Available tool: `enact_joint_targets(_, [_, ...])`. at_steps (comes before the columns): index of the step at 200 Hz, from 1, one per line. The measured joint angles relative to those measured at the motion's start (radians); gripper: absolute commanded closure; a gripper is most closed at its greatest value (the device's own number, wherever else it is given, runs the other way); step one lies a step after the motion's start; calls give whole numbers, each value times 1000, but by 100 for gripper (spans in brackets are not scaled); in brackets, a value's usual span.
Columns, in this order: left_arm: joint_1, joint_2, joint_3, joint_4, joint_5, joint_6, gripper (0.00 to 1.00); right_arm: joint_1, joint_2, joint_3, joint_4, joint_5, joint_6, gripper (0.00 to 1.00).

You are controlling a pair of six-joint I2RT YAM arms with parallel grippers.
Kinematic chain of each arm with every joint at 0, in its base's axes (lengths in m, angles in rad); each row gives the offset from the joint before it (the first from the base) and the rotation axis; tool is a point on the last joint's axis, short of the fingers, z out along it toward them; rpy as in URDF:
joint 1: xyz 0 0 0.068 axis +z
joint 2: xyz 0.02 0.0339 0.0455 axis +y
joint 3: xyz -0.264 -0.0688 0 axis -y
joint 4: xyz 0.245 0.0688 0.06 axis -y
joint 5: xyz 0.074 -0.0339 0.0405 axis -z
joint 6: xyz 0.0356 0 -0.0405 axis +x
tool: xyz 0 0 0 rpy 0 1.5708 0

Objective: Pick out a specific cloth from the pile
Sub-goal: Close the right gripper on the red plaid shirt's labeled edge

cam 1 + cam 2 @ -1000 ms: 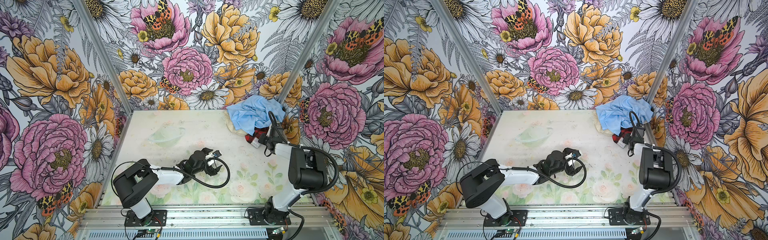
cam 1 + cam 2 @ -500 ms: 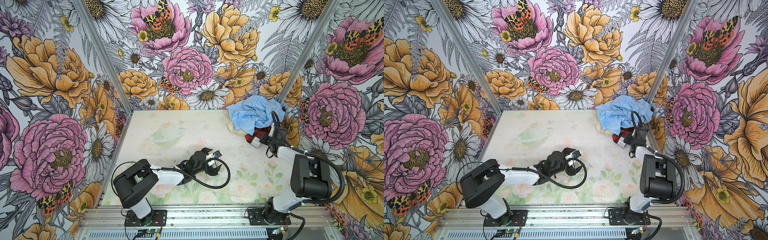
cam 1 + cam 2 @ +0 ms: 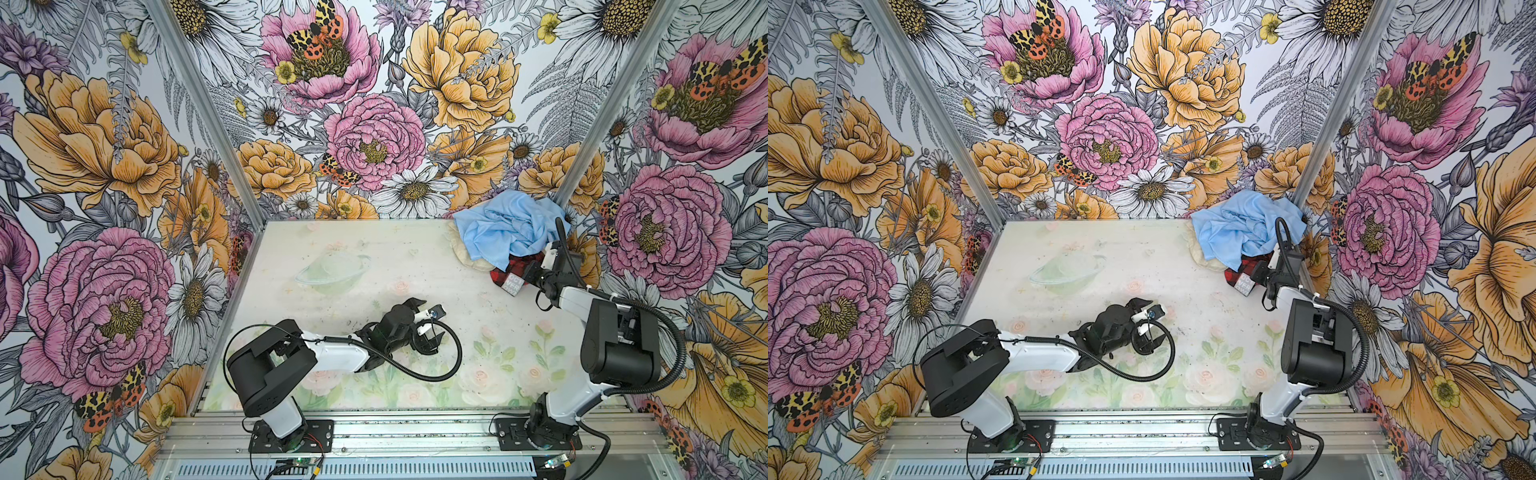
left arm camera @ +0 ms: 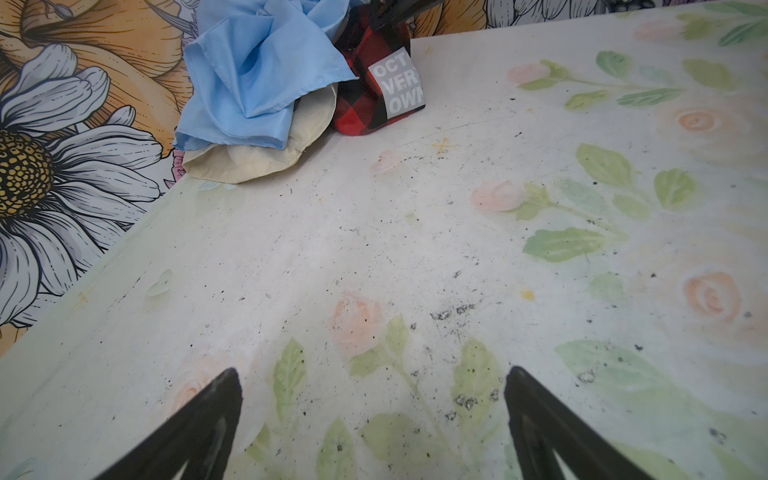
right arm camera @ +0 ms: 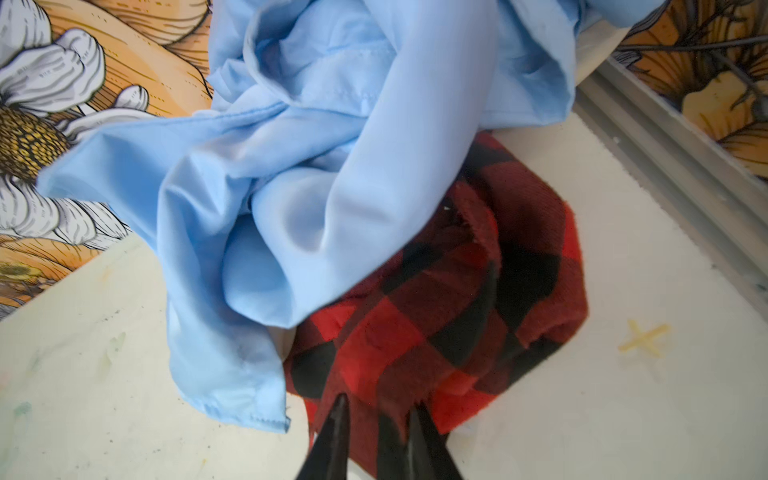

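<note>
The pile [image 3: 498, 241] lies in the far right corner of the table. Its red-and-black plaid cloth [image 3: 505, 272] [image 3: 1239, 270] pokes out at the near side, half under the light-blue cloth [image 3: 503, 232], with a white label [image 4: 399, 85] showing. My right gripper [image 3: 519, 276] [image 5: 378, 405] sits at the plaid's near edge. Its fingers stand a narrow gap apart, open, with a plaid fold [image 5: 457, 299] between the tips. My left gripper [image 3: 426, 323] [image 4: 371, 374] hovers wide open and empty over mid-table, far from the pile.
A cream cloth [image 4: 257, 162] lies beneath the blue one, on the pile's left. The floral back wall and the metal corner post [image 3: 582, 166] stand right behind the pile. A faint printed bowl shape [image 3: 332, 270] marks the table surface [image 3: 415, 257].
The right gripper's jaws, shut half a second ago, have parted slightly at the plaid edge. Its arm has shifted a little. The left arm has moved slightly.
</note>
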Motion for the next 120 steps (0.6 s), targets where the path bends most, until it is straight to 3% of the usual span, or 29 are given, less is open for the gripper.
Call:
enact_joint_targets(38, [0, 0, 0, -9, -10, 13, 1, -10, 63, 101, -45, -1, 27, 46])
enact_joint_targets(68, [-6, 0, 5, -15, -17, 18, 1, -13, 100, 143, -89, 6, 26, 46])
enact_joint_targets(76, [-6, 0, 7, -16, -18, 19, 1, -13, 113, 151, -101, 5, 24, 50])
enact_joint_targets(87, [-10, 0, 10, -17, -20, 20, 1, -16, 130, 163, -116, 0, 18, 63])
enact_joint_targets(95, [-12, 0, 13, -21, -23, 22, 1, -16, 138, 171, -126, -3, 23, 76])
enact_joint_targets(105, [-16, 0, 16, -24, -26, 26, 1, -16, 142, 177, -133, -12, 15, 99])
enact_joint_targets(120, [-20, 1, 21, -26, -33, 36, 1, -14, 140, 183, -140, -27, 13, 100])
